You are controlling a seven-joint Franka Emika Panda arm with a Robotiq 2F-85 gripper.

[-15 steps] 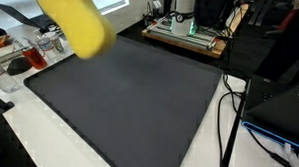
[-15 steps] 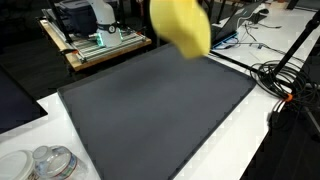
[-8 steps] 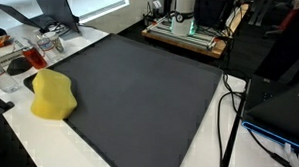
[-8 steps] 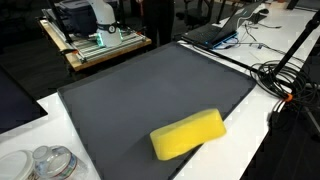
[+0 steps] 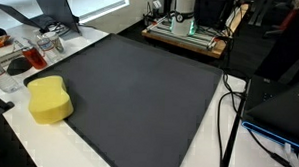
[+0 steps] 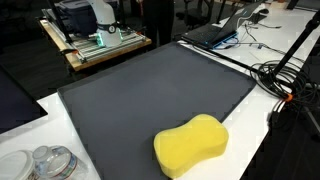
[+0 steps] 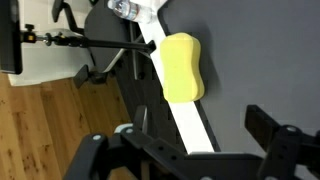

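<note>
A yellow sponge [image 5: 49,98] lies flat near one corner of the dark grey mat [image 5: 140,78], and it appears in both exterior views, sponge [image 6: 190,146] on mat [image 6: 140,85]. The upper arm is out of frame in both exterior views. In the wrist view my gripper [image 7: 199,118] hangs high above the table, open, with nothing between its black fingers [image 7: 262,122]. The sponge [image 7: 181,67] rests below and ahead of the jaws, partly over the mat's edge onto the white table strip [image 7: 185,125].
Jars and a red-filled glass [image 5: 30,55] stand on the white table beside the sponge's corner. Clear jars [image 6: 50,162] sit near the mat's corner. Cables [image 6: 280,75] run along one side. A wooden tray with equipment [image 5: 186,30] and a laptop [image 6: 215,30] are at the back.
The sponge was in the air a second ago, then dropped onto the mat's corner and settled flat. The jaws have opened.
</note>
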